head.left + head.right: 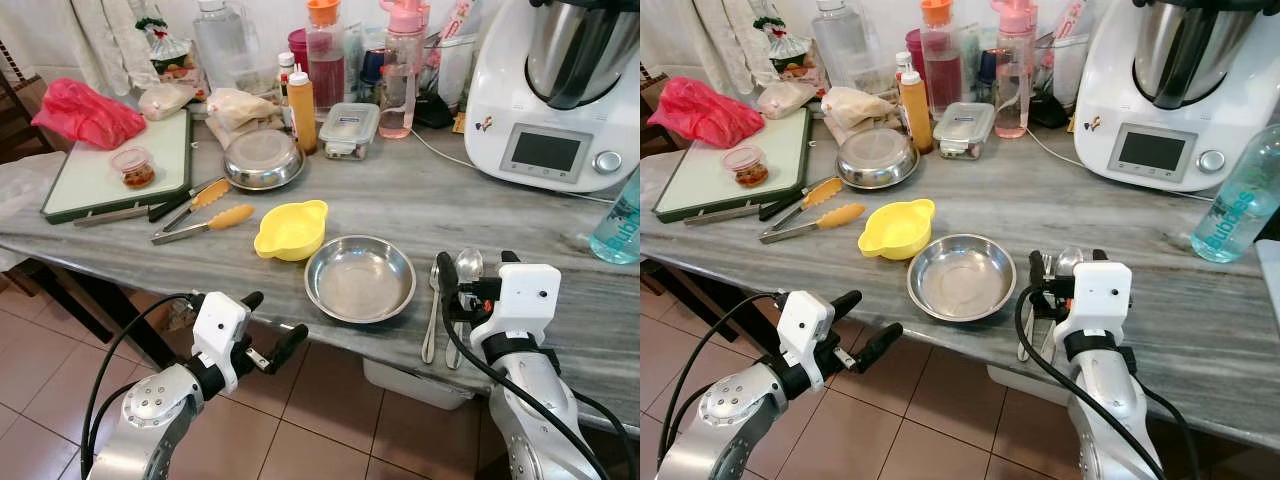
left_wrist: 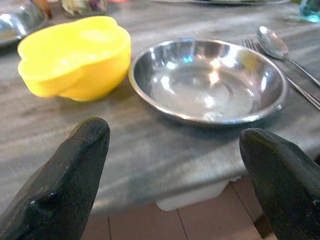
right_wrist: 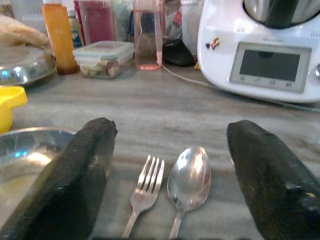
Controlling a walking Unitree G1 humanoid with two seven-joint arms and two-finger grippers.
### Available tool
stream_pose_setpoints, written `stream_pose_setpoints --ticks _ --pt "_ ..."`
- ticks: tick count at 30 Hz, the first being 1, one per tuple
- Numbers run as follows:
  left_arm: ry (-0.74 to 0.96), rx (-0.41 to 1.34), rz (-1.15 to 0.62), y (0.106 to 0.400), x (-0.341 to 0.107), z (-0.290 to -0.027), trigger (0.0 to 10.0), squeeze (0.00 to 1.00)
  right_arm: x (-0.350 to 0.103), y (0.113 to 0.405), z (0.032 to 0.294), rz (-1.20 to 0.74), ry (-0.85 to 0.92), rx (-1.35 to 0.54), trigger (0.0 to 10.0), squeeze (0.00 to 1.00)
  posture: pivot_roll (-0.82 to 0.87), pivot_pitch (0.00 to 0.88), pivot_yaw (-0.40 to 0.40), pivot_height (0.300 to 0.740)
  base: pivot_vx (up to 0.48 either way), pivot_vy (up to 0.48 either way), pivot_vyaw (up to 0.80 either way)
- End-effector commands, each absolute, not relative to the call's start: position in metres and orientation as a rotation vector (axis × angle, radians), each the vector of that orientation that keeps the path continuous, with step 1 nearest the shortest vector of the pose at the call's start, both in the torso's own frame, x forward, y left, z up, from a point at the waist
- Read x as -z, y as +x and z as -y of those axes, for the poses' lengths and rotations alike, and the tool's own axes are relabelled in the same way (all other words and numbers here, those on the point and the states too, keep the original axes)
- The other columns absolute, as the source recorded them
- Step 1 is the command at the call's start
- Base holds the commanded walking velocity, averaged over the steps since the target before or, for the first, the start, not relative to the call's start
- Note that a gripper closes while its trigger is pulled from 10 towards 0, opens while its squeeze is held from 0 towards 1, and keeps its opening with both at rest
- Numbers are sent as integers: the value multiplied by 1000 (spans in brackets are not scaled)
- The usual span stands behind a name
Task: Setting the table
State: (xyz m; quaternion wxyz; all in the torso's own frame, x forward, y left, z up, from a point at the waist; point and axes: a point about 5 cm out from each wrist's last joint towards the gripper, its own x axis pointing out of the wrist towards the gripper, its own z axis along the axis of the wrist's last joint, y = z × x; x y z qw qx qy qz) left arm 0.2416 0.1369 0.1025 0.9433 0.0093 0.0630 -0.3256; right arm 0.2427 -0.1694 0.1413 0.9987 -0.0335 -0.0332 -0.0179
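Two wide-open hands, left [image 1: 268, 330] and right [image 3: 167, 175], at a cluttered grey marble counter [image 1: 420, 200] over tiled floor [image 1: 330, 400].

Cutting board [image 1: 95, 170]: lying at counter's left, carrying a small lidded tub [image 1: 133, 167].
Tongs [image 1: 200, 224]: resting just beside the board.
Food processor [image 1: 560, 90]: standing back right.
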Motion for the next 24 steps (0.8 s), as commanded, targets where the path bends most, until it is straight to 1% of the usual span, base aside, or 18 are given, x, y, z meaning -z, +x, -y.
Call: stream_pose_setpoints --ticks 1,6,7,8,9,10,17,20,24 --pt "38 650 -112 245 -108 -138 10000 0 -142 242 170 72 -70 43 0 0 -62 35 83 740 0 0 0" --pt "21 625 -84 252 -113 -131 10000 0 -138 241 173 61 -62 63 0 0 -64 27 84 740 0 0 0" --pt "15 609 -74 254 -114 -129 10000 0 -137 242 175 59 -56 70 392 0 -64 22 82 740 0 0 0" --pt "13 602 -71 254 -115 -129 10000 0 -137 242 175 56 -55 71 5882 0 -64 21 83 740 0 0 0" --pt "11 600 -70 254 -115 -128 10000 0 -136 242 175 54 -49 69 10000 47 -64 19 82 740 0 0 0" --pt "10 596 -70 254 -115 -128 10000 0 -136 242 176 53 -46 72 10000 1000 -64 18 82 740 0 0 0" --pt "23 519 -64 256 -115 -133 10000 0 -131 242 177 39 -35 86 10000 1000 -61 7 75 740 0 0 0" --pt "37 431 -53 260 -112 -141 10000 0 -125 241 181 18 -29 103 10000 1000 -58 0 70 740 0 0 0" --pt "28 403 -57 262 -110 -142 10000 0 -123 241 183 7 -38 108 10000 1000 -58 0 67 740 0 0 0"
